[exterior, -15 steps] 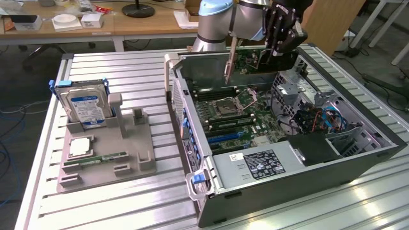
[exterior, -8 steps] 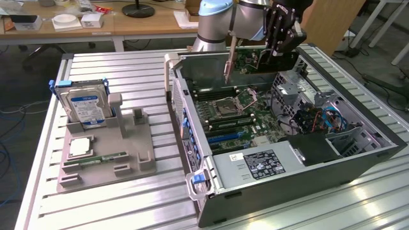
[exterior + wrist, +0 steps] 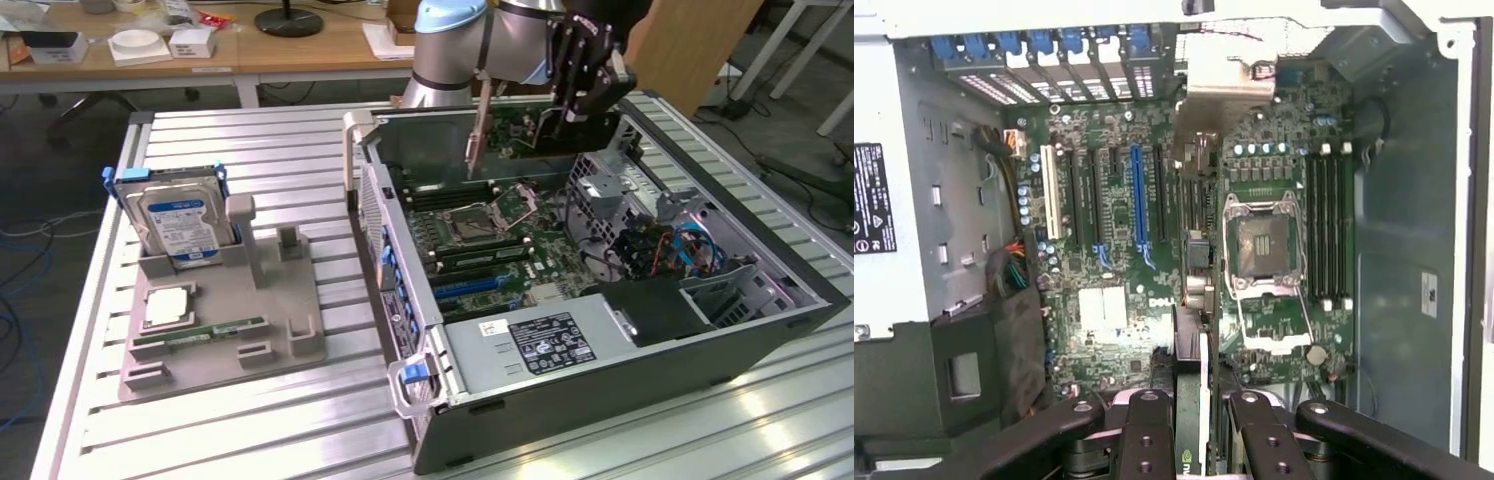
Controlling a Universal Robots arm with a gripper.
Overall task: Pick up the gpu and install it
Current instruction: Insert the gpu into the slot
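Holding gpu (image 3: pixel 1199 360) edge-down in closed gripper (image 3: pixel 1194 400), hanging straight below it over motherboard (image 3: pixel 1104 310) inside open PC case (image 3: pixel 767 315). Long axis parallel to blue PCIe slot (image 3: pixel 1139 200), offset toward CPU socket (image 3: pixel 1262 245). Not seated.

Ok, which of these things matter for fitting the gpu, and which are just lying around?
In the job: gpu, held in the fingers; motherboard; case.
Lying about: hard drive; memory stick; CPU; grey tray holding them.
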